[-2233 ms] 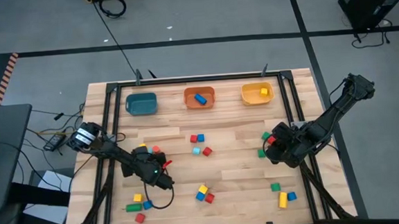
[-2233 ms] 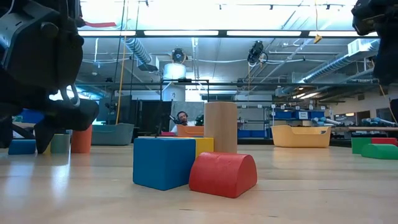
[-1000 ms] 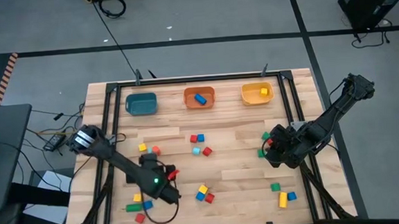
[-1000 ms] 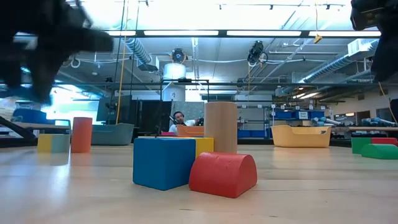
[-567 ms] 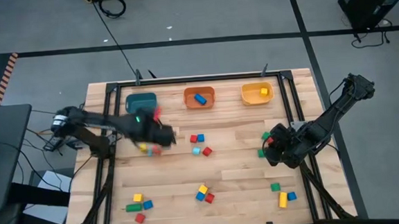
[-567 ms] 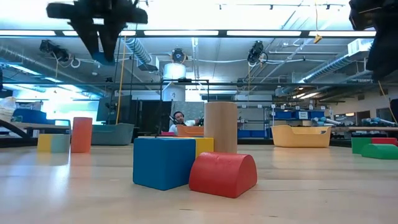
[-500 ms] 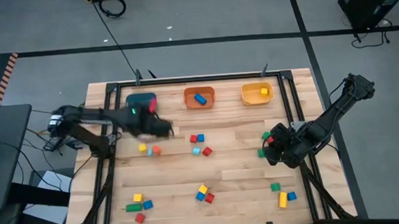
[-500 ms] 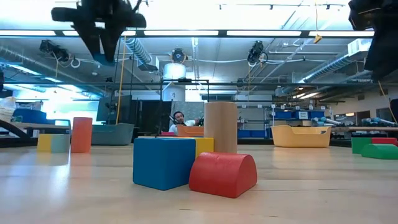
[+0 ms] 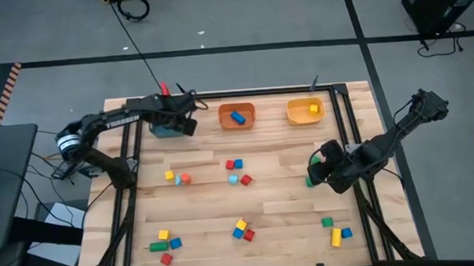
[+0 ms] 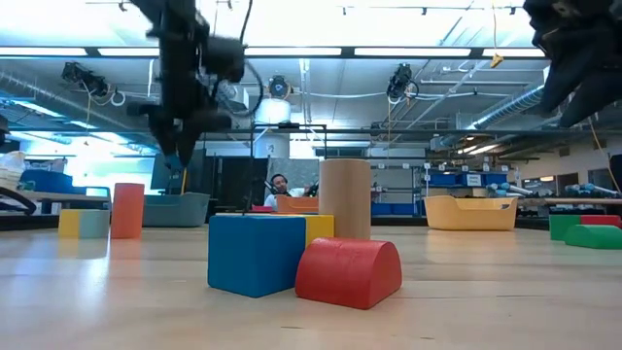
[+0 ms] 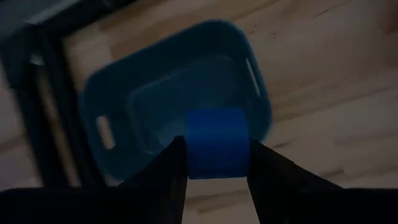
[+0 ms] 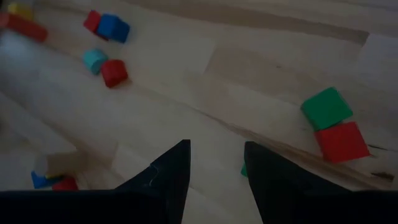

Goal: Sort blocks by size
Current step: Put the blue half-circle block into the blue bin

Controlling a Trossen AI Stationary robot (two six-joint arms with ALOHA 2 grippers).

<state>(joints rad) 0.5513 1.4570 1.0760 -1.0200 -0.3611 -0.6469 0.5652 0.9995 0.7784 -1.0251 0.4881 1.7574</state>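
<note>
Wooden table [image 9: 282, 188], left hand [image 11: 214, 165] gripping blue block [image 11: 216, 143]

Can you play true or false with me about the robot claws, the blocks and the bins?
1. The left claw is holding a blue block. True.
2. That claw is over the yellow bin. False: it is over the teal bin.
3. The orange bin has a blue block in it. True.
4. The right claw is holding a green block. False: nothing shows between its fingers, and it hangs above the table near a green block and a red block.
5. All the blocks are already in bins. False: many lie on the table.
</note>
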